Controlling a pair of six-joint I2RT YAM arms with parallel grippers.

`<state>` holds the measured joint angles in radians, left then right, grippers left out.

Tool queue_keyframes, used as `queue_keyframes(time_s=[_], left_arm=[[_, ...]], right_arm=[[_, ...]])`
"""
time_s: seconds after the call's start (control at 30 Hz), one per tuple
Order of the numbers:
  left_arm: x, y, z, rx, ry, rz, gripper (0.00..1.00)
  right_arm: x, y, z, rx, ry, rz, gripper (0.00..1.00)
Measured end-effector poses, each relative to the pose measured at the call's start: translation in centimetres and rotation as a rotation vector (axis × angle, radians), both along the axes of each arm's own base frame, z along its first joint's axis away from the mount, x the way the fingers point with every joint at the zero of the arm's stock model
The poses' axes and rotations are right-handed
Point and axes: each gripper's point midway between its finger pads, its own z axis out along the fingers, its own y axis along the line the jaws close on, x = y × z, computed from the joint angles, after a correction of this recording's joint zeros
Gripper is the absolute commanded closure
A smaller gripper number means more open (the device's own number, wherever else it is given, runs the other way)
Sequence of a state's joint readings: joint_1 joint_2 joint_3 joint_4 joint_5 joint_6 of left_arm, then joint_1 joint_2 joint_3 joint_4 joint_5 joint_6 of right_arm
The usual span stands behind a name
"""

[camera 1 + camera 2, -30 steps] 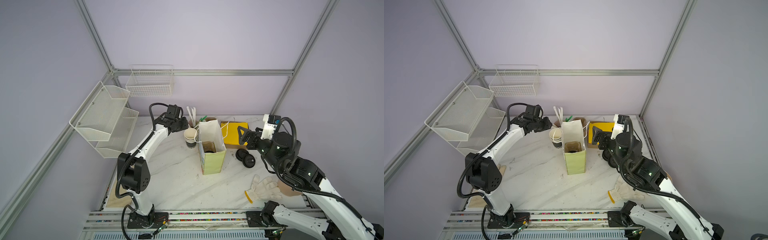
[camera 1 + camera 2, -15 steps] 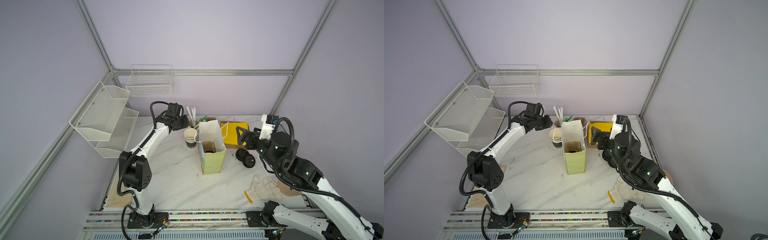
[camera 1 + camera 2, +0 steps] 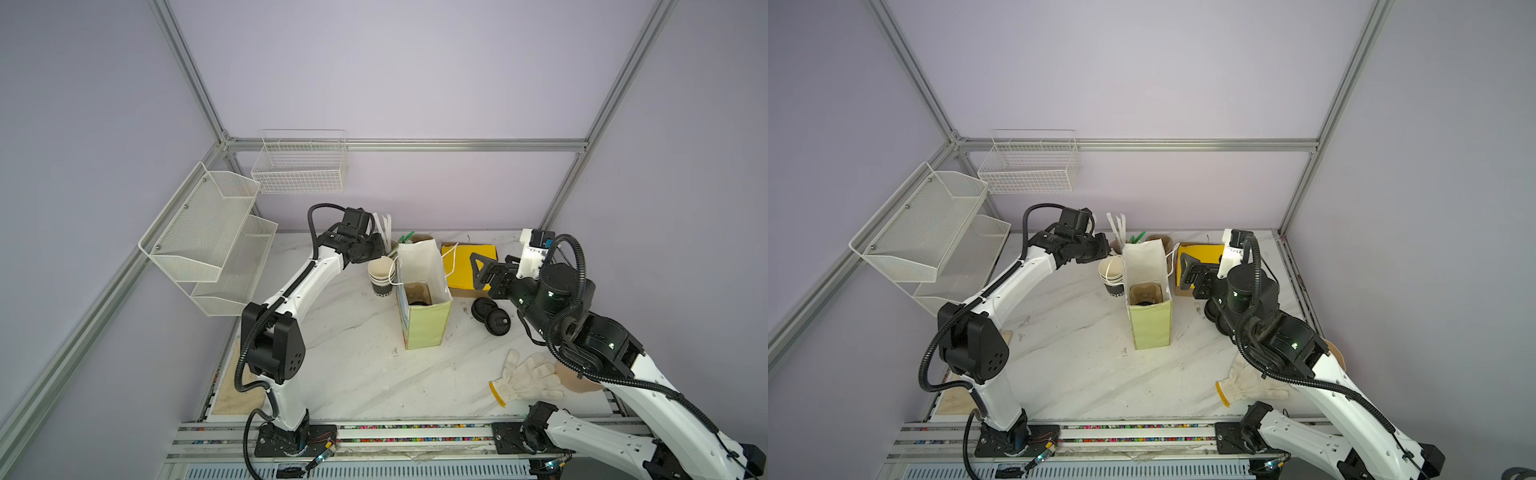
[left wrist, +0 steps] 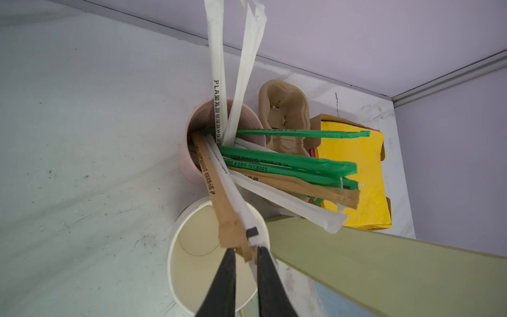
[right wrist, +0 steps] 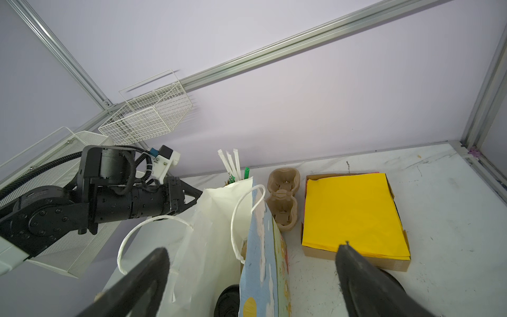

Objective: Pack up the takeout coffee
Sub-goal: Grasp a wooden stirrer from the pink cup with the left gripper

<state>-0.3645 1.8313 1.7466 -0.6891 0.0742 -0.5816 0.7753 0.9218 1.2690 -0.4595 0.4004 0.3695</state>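
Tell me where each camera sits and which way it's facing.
Top views: high over the arms' bases, looking down at the table; left arm and right arm show.
Left wrist: on the left arm, looking along the left fingers at straws in a pink cup.
Right wrist: on the right arm, looking between the spread right fingers over the bag.
Both wrist views share the yellow paper.

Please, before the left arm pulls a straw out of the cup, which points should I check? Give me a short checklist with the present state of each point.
1. Left gripper closed on the brown wrapped straw tip: ok.
2. White straw beside it not caught too: cannot tell.
3. Pink cup upright: ok.
4. Paper bag upright, mouth open: ok.
5. Right gripper open, holding nothing: ok.
6. Takeout coffee already in the bag: cannot tell.
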Motion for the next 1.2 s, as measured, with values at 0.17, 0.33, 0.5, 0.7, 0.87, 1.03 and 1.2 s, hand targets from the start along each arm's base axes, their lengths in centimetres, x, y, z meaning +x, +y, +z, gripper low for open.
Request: queue_keyframes(time_s=[0.17,0.33,0.5,0.7,0.87,1.03,1.2], left_arm=[[2.1,-0.1,2.5,0.002,-0.06,0.003,0.96],[2.4,-0.1,3.0,0.007,-0.068,-0.001,0.91],[2.0,0.0,2.6,0.023,-0.052,-0.012,0.83],[1.7,0.1,2.3,0.029,-0.043,-0.019,0.78],[1.4,0.1,2.0,0.034,-0.025,-0.024,0.76],[1.2,0.0,1.3,0.047,-0.008,-0.036,0.76],[1.2,0.0,-0.6,0.083,0.032,-0.044,0.77]], right_arm=[[0.0,0.0,0.0,0.0,0.0,0.0,0.03],[0.0,0.0,0.0,0.0,0.0,0.0,0.03],[0.0,0.0,0.0,-0.001,0.0,0.0,0.03],[0.0,0.0,0.0,-0.001,0.0,0.001,0.03],[0.0,0.1,0.0,0.0,0.001,0.005,0.02],[0.0,0.1,0.0,0.0,0.001,0.005,0.03],[0.0,0.1,0.0,0.0,0.001,0.005,0.03]])
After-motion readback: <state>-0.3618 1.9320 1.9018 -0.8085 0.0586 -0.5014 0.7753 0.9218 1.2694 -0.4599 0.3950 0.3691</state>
